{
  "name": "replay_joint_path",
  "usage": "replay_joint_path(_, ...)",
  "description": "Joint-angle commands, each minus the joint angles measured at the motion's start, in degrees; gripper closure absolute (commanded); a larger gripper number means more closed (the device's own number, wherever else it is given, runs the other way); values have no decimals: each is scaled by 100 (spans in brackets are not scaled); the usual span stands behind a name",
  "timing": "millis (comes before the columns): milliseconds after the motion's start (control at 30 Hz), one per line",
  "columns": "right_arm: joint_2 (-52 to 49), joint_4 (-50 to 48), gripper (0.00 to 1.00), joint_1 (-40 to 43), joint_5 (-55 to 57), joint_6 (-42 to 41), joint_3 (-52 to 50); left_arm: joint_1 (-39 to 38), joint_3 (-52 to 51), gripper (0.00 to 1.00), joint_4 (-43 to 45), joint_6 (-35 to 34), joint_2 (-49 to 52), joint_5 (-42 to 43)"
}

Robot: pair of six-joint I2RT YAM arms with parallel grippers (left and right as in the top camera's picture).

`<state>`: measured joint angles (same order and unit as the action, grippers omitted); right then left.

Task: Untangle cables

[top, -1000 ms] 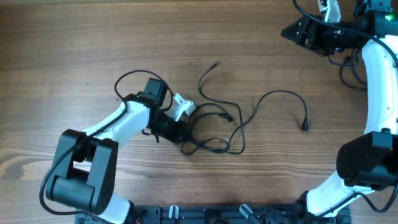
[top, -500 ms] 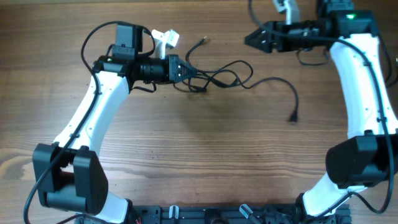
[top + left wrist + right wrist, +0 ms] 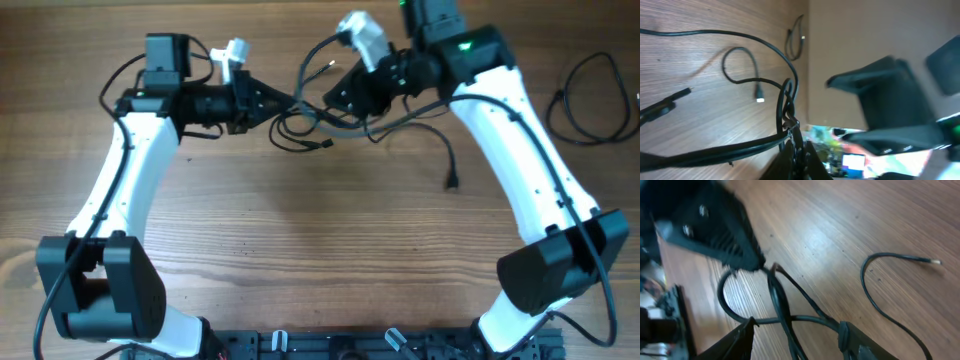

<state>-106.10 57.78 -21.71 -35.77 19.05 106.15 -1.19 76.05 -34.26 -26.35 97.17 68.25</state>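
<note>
Left fingers (image 3: 260, 103) are pressed together on the cables (image 3: 322, 128). The left wrist view shows them pinching several strands where they converge. The right fingers (image 3: 742, 341) stand apart, straddling a crossing of strands without visibly closing on any of them. The tangle sits between the two arms at the far side of the wooden surface (image 3: 300, 250). Its middle hangs above the wood. One long strand trails off toward the right and ends in a plug (image 3: 452, 183) lying on the wood. A separate cord (image 3: 590, 95) lies in a loose loop well apart, by the right edge. These cords look light, limp and smooth-sheathed, so a slack pinch would probably let them slide. A pull on one strand would likely drag the whole knot along. The plugs are the only stiff parts and are apt to catch in a loop. The best hold is probably a single strand close to the crossing, or just behind a plug, rather than across two strands at once.
</note>
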Motion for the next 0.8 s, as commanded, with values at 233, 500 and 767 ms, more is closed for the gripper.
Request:
replay_joint_path(233, 37, -39, 55, -586, 369, 645, -4, 245, 127, 96, 24, -136, -85, 1080)
replay_joint_path(500, -57, -33, 78, -647, 369, 627, -13, 267, 127, 96, 28, -133, -85, 1078)
replay_joint_path(767, -192, -55, 76, -647, 372, 501, -79, 267, 127, 96, 26, -138, -85, 1080)
